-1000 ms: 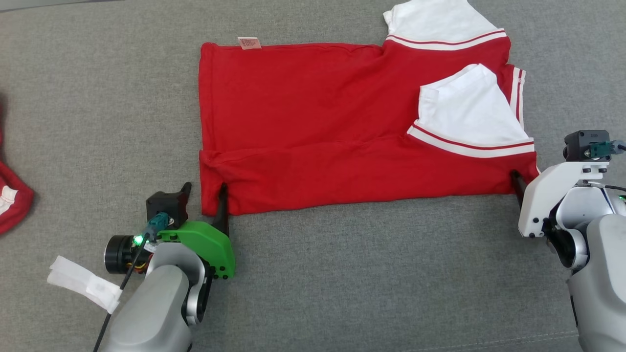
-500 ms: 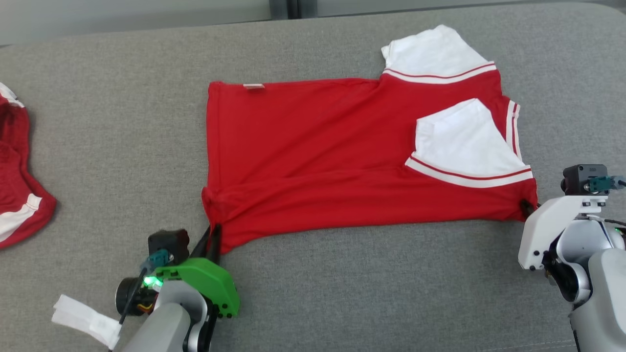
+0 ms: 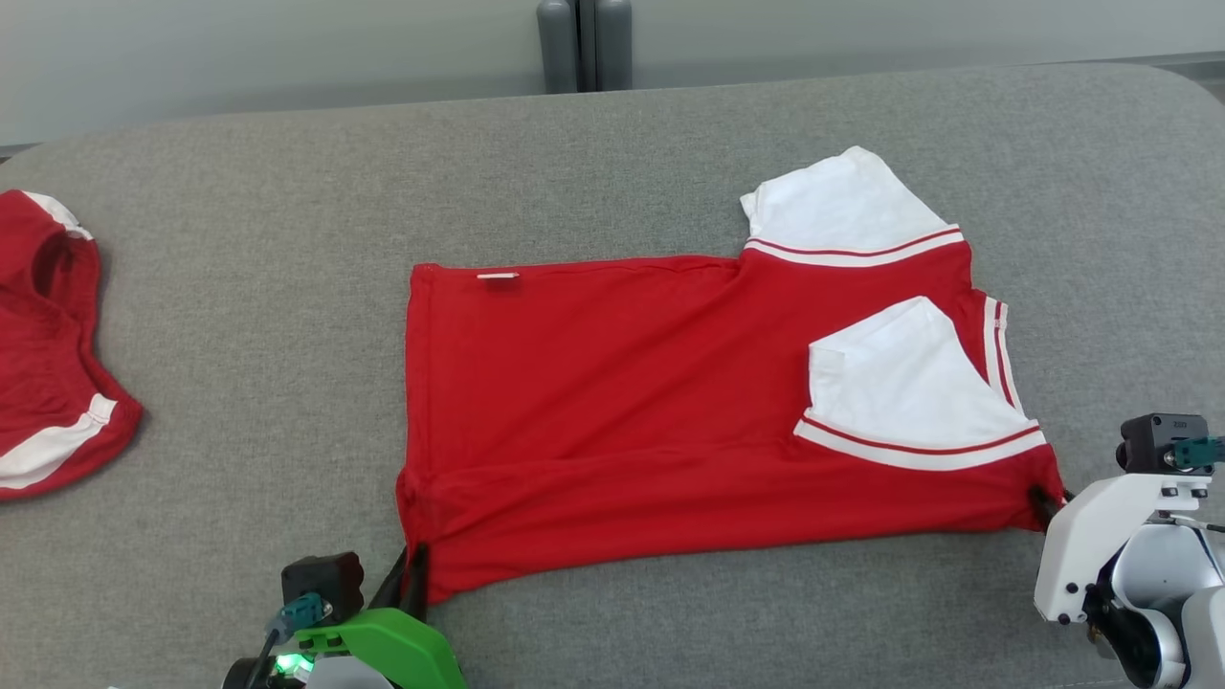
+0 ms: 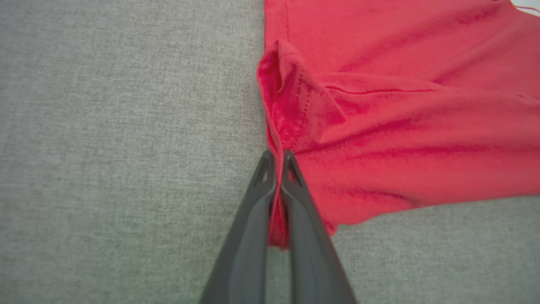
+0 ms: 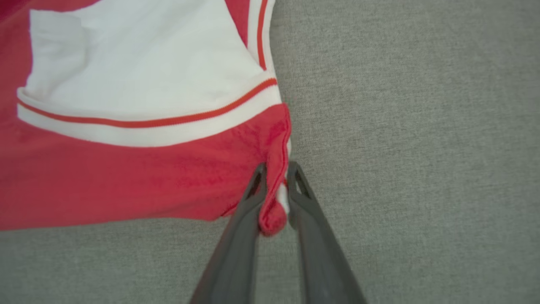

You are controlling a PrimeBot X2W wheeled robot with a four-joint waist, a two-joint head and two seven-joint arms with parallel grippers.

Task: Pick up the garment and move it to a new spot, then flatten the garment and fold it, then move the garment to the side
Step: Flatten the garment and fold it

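Left gripper [image 4: 276,157]: clamped on the near hem corner of the red T-shirt [image 3: 612,411], with a strip of red cloth pinched between its two dark fingers. Right gripper [image 5: 276,169]: likewise clenched, holding the opposite near corner just below the folded-in white sleeve [image 3: 900,383]; a small wad of red and white fabric sits between its fingers.

The shirt lies beyond both grippers, away from the robot, spread on the grey fabric surface [image 3: 287,191]. Its long axis runs left to right, hem at the robot's left and shoulders at its right. The near edge stretches between the two grips, sagging slightly toward the left one. The far edge, marked by a small label [image 3: 498,277], runs roughly parallel to it.

Each arm is nearest its own corner, so the next fold probably calls for both to let go of the near edge and reach for the far edge. A second red garment [image 3: 48,383] lies well apart at the left.
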